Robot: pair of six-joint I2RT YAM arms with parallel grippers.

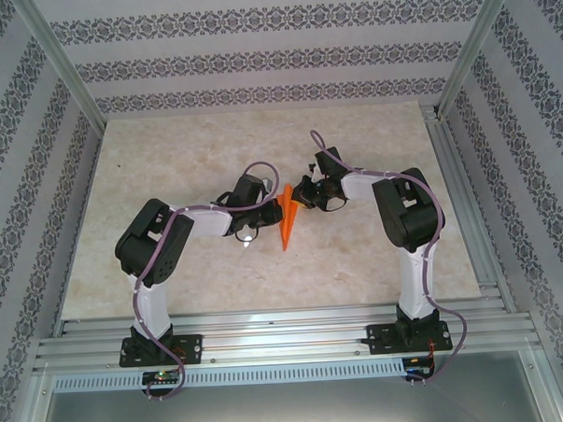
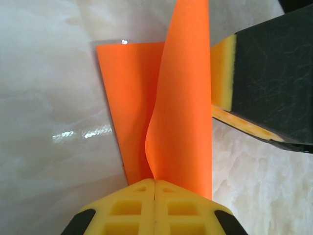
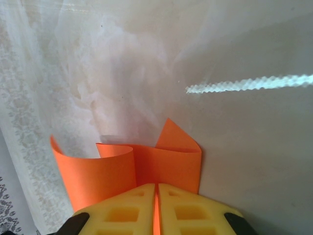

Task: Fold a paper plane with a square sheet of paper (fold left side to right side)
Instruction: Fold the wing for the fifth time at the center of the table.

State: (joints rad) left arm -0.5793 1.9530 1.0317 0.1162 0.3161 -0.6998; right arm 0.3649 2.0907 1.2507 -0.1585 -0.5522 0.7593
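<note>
We see two robot arms meeting over the middle of a pale marbled tabletop (image 1: 168,179), both with their jaws around one orange paper plane (image 1: 287,225).

The left gripper (image 1: 268,214) has its jaws clenched. In the left wrist view, the two yellow fingers (image 2: 132,208) of the left gripper (image 2: 154,188) press together, and a flap of the paper plane (image 2: 181,98) rises from between them and curls upward. The rest of the paper shows behind it.

The right gripper (image 1: 300,199) is still slightly open around the paper. In the right wrist view, the jaws of the right gripper (image 3: 156,193) are nearly together, with a thin orange sliver between them. The paper plane (image 3: 166,164) spreads just beyond them, one flap curling up on the left.

From above, the plane is a narrow wedge pointing toward the arm bases. The left arm bends at its elbow and reaches right. The right arm mirrors it, reaching left.
</note>
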